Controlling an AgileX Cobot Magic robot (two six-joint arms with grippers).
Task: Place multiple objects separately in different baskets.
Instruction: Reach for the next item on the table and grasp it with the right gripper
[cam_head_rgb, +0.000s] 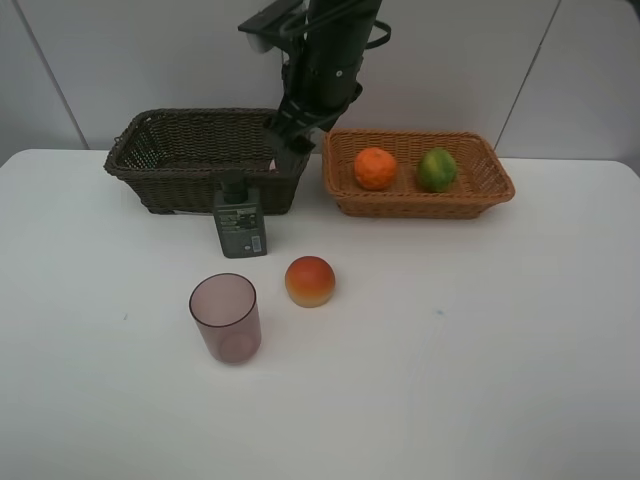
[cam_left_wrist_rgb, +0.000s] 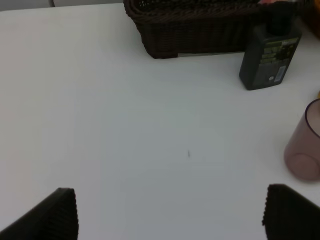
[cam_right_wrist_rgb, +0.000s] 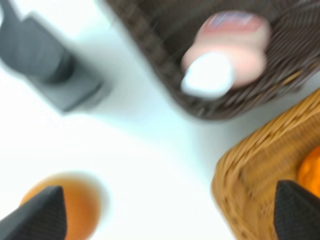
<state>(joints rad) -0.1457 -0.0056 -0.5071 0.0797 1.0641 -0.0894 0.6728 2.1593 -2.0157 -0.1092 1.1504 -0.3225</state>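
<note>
White table (cam_head_rgb: 480, 350): bears everything listed. Dark basket (cam_head_rgb: 180, 165): brown wicker, rectangular, the deeper of the two, at the back left; holds one pink bottle (cam_right_wrist_rgb: 235, 45) with a white cap, near the corner facing the other basket, seen more than partly only in the blurred right wrist view, so its posture cannot be told. Light basket (cam_head_rgb: 420, 205): orange-brown wicker, rectangular, shallower, just beside the dark one on its right; holds an orange (cam_head_rgb: 375, 168) and a bumpy green citrus (cam_head_rgb: 437, 169), side by side and apart, orange to the left. Right arm (cam_head_rgb: 325, 60): black, reaching down over the right end of the dark basket. Right gripper (cam_right_wrist_rgb: 170, 212): fingers spread wide, nothing between them, above the gap where the two baskets meet. Left gripper (cam_left_wrist_rgb: 175, 212): fingers spread wide, empty, over bare table in front of the dark basket. Pump bottle (cam_head_rgb: 240, 225): dark green, flat-sided, labelled, upright on the table just in front of the dark basket's right end. Cup (cam_head_rgb: 226, 318): translucent mauve, upright, empty, on the table nearer the front, below the pump bottle. Fruit (cam_head_rgb: 310, 281): round, red over yellow, on the table near the cup's right, apart from it.
</note>
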